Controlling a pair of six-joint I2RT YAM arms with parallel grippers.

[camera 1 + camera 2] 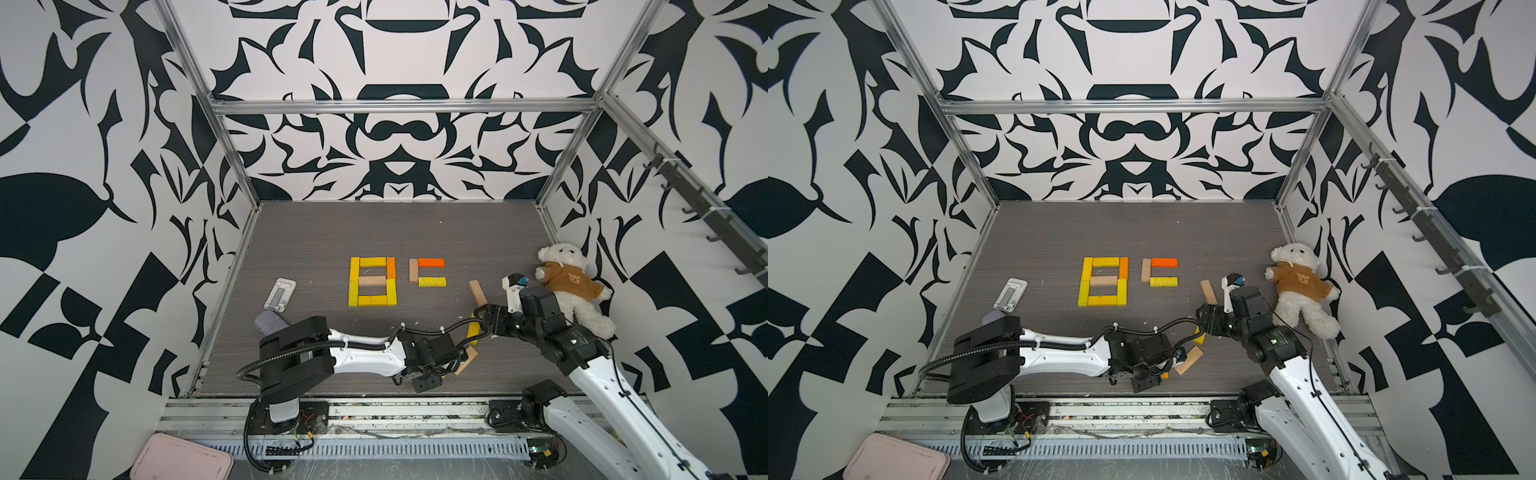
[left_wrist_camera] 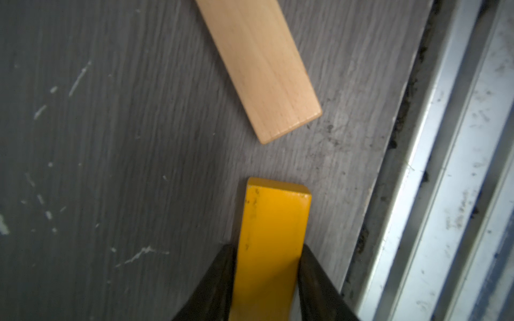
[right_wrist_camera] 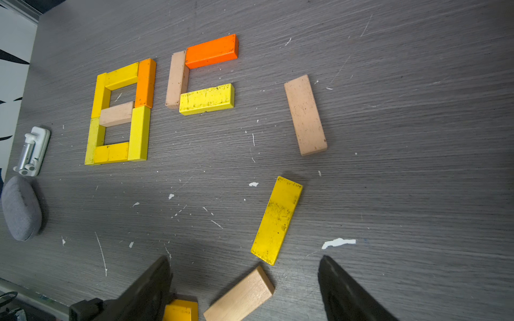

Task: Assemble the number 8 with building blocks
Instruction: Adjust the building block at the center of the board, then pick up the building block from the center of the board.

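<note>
Rear tabletop (image 1: 395, 228) free; blocks (image 1: 373, 262) mid, teddy (image 1: 569, 286) rt.

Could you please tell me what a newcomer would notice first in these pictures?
The bright yellow-and-orange figure 8 of blocks stands out at the middle of the grey table, with a three-block start beside it. A white teddy bear lies by the right wall. Close up, the left claw is shut on a yellow block.
</note>
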